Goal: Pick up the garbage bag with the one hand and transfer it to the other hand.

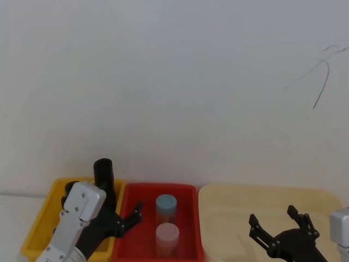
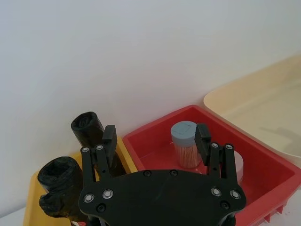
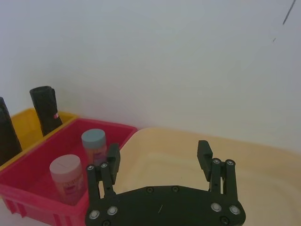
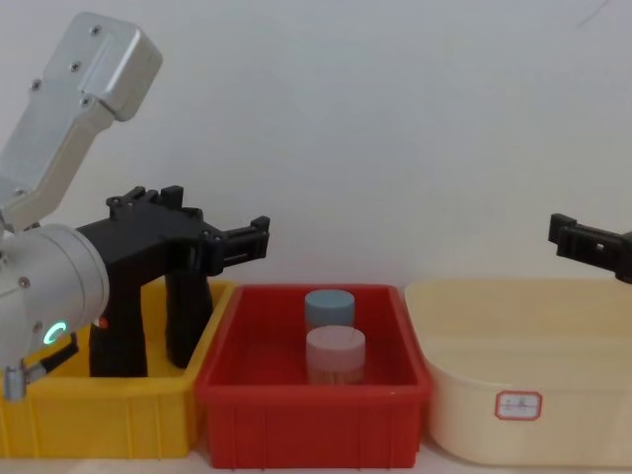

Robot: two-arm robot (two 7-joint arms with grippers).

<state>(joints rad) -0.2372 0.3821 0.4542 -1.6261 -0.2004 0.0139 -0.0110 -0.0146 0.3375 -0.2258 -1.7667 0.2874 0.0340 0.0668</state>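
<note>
Jaws of the black long-fingered left gripper (image 2: 156,136), on the silver arm with the green ring light, are spread wide and grasp nothing. Those of the black right gripper (image 3: 158,153) are likewise released and empty. In the head view the left gripper is held at about seven o'clock, over the seam between a yellow plastic bin (image 1: 41,215) and a red plastic crate (image 4: 296,415). The right gripper is held at five o'clock, over a cream plastic tub (image 4: 592,415).

The matte black, tightly rolled garbage bag (image 3: 45,106), marked by a small red spot, stands upright in the yellow bin, untouched by either gripper.

Several faults can be foreseen. A second matte black plastic roll (image 3: 5,134) stands near it in the same bin, so the wrong one could be seized. The bin wall could be struck on the descent, or a roll toppled by a finger. At the handover, the soft plastic could slip if it is released before it is firmly clenched.

Counted: two black rolls; two jars in the red crate, one blue-lidded (image 4: 329,308) and one pale-pink-lidded (image 4: 335,355); three containers; two grippers.
</note>
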